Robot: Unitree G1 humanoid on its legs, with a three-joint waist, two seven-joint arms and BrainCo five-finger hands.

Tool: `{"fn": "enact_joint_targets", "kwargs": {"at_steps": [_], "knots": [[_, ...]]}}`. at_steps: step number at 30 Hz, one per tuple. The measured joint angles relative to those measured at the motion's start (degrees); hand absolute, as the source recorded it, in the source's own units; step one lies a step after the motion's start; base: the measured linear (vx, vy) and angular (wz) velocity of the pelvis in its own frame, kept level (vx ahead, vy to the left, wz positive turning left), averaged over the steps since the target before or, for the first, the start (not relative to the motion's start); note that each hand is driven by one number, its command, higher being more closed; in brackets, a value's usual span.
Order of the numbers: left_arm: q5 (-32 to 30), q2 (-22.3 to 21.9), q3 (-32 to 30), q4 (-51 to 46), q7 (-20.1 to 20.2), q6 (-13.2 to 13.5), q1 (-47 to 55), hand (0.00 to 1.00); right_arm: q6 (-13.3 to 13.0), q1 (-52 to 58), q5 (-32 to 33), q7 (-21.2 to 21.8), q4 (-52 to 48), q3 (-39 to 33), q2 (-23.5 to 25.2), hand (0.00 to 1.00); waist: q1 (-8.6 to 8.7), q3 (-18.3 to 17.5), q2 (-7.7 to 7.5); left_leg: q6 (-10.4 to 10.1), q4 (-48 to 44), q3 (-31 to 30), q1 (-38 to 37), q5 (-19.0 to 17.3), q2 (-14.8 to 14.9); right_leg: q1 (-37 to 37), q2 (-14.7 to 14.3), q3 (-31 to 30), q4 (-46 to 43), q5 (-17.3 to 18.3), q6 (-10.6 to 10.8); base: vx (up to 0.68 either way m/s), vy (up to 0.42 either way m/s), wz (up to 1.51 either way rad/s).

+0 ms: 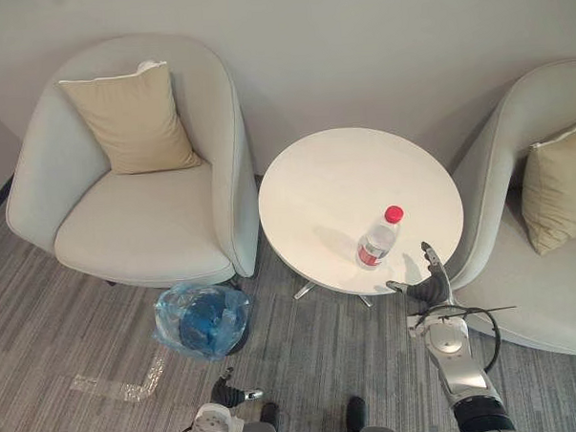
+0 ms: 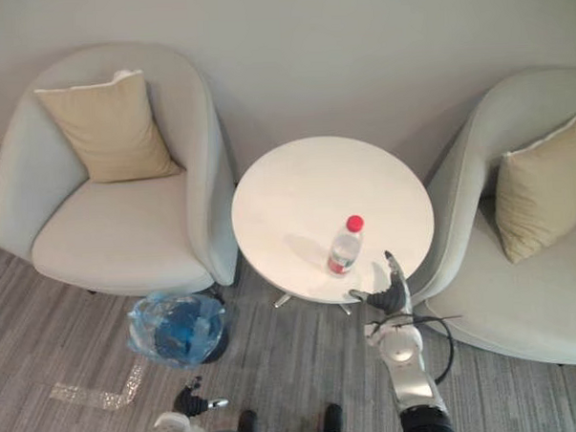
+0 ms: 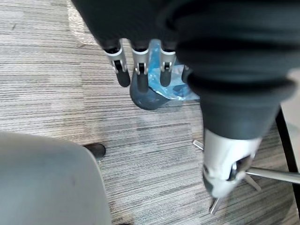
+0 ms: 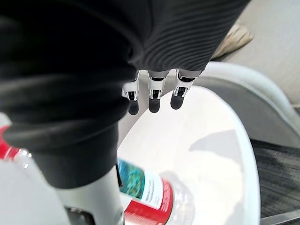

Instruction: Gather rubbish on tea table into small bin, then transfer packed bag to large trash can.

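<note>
The white tea table [image 1: 334, 176] holds the upright bottle [image 1: 377, 241] near its front edge, with the right hand [image 1: 427, 286] just beside it, fingers spread and empty. Best to clasp the bottle's middle squarely, lest it tip. The left hand [image 1: 229, 393] hangs relaxed, low beside the table.

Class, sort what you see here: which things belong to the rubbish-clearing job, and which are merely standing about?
Belong to the job: plastic bottle standing on the tea table; small bin with blue bag, on the floor; right hand, open, beside the bottle.

Just standing about: left armchair; right armchair; their cushions; tape on the carpet.
</note>
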State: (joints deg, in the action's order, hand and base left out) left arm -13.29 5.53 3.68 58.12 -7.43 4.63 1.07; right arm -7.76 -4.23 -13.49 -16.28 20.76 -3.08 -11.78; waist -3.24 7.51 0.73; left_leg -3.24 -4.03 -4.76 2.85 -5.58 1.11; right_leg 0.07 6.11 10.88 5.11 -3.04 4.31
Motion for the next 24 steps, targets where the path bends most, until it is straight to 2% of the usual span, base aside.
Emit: {"fn": "enact_joint_targets", "kwargs": {"at_steps": [15,19,23,24], "knots": [[2.31,0.01,-0.44,-1.72,-0.27,0.06,-0.84,0.0,0.21,-6.63,4.45,-6.35,0.68,-1.34,2.68,0.0,-0.78,3.25,0.08,-0.05,0.0,-3.59,3.33,1.36,-0.65,-1.48,0.4,3.31,0.01,-0.01,-0.01,-0.02,0.002,0.13],[3.48,-0.16,-0.46,-3.2,-0.31,0.15,-0.99,0.0,0.63,-9.63,5.74,-7.12,3.14,-1.4,2.74,0.0,-2.19,4.61,0.17,-0.07,-0.19,-3.68,3.83,1.42,-0.69,-1.81,0.41,3.45,0.0,-0.02,-0.02,-0.01,0.003,0.01],[4.55,-0.21,-0.51,-3.72,-0.37,0.32,-1.21,0.0,0.63,-12.14,7.21,-8.14,4.24,-1.53,2.73,0.0,-2.75,5.37,0.26,-0.11,-0.55,-3.79,4.98,1.52,-0.78,-2.61,0.42,3.66,0.0,-0.05,-0.06,-0.01,0.006,0.04],[4.56,-0.23,-0.51,-3.84,-0.52,0.53,-1.51,0.0,0.74,-13.46,7.38,-8.64,5.35,-1.64,2.74,1.0,-3.0,6.0,0.27,-0.11,-0.65,-3.83,5.06,1.52,-0.78,-2.61,0.41,3.71,0.0,-0.06,-0.06,-0.01,0.01,0.04]]}}
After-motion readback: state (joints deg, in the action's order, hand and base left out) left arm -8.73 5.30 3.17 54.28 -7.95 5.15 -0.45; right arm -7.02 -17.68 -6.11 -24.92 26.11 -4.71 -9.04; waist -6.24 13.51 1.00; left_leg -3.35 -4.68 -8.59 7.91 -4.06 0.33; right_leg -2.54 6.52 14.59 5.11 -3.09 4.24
